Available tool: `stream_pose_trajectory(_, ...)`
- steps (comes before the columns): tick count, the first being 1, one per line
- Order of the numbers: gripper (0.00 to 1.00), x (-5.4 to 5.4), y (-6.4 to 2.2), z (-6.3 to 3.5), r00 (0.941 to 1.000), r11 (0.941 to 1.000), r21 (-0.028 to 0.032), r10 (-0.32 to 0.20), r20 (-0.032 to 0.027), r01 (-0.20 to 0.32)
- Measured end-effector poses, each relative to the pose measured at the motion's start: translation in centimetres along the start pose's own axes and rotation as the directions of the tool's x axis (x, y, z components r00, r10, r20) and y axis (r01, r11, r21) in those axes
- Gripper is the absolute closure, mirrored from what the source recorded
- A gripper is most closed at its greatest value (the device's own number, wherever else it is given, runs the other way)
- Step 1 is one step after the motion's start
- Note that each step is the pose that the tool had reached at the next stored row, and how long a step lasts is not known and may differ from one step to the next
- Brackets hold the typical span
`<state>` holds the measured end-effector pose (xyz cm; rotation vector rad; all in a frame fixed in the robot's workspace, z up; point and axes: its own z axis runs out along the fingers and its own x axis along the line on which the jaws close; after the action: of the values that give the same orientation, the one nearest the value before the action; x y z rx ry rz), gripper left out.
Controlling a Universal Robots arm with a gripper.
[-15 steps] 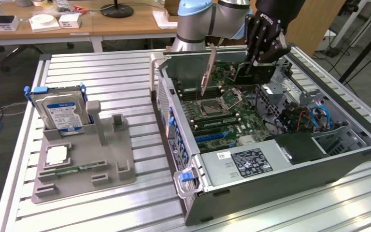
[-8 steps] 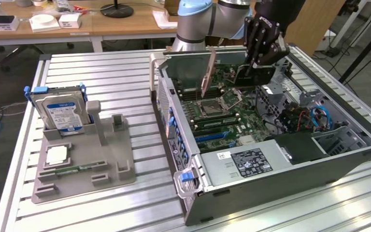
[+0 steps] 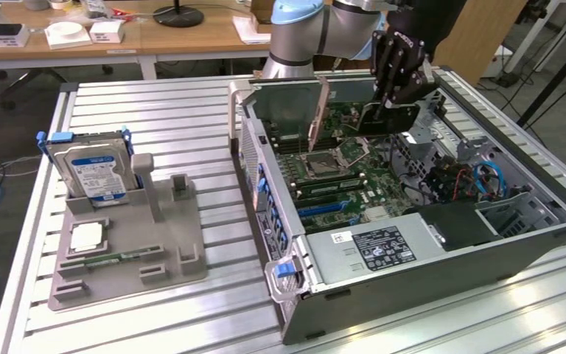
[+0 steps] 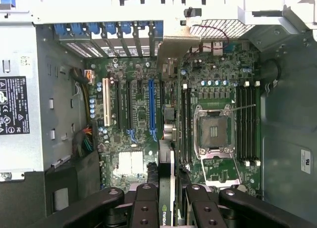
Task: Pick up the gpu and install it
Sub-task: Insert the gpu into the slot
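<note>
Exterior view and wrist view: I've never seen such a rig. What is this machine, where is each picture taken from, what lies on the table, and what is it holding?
The machine is a robot arm whose end effector, its grasping part, reaches into an open computer case. The exterior view comes from a camera off the arm; the wrist view comes from a camera on the wrist, facing the motherboard. The end effector grips the gpu, a black card held on edge. On the slatted table, a grey holder carries a hard drive and a green memory stick.
</note>
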<state>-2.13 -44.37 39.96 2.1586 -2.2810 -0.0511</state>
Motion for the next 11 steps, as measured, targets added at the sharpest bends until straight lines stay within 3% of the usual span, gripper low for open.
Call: stream_pose_trajectory(11,0.74,0.0,0.0,0.24,1.0,1.0,0.0004,0.009,0.0008,-0.009)
